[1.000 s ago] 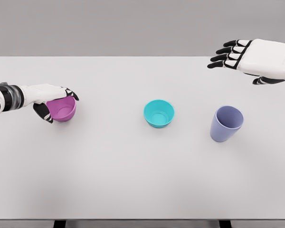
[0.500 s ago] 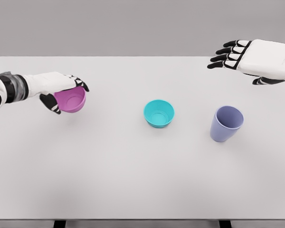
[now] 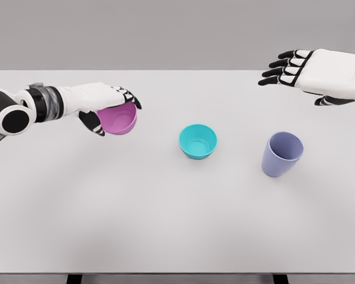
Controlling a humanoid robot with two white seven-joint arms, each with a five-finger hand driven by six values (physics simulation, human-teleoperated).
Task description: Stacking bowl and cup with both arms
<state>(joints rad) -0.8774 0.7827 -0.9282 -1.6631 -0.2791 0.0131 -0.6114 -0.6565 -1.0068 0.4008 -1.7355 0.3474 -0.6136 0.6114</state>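
Note:
My left hand is shut on a pink bowl, holding it by its rim above the white table, left of centre. A teal bowl sits upright near the table's middle, to the right of the pink one. A lavender cup stands upright further right. My right hand hovers open at the upper right, above and behind the cup, fingers stretched leftward and holding nothing.
The table's far edge runs across the top below a grey wall, and its front edge lies at the bottom.
My left hand has lifted the pink bowl off the table and carried it rightward toward the teal bowl. The right hand, the teal bowl and the cup have stayed put.

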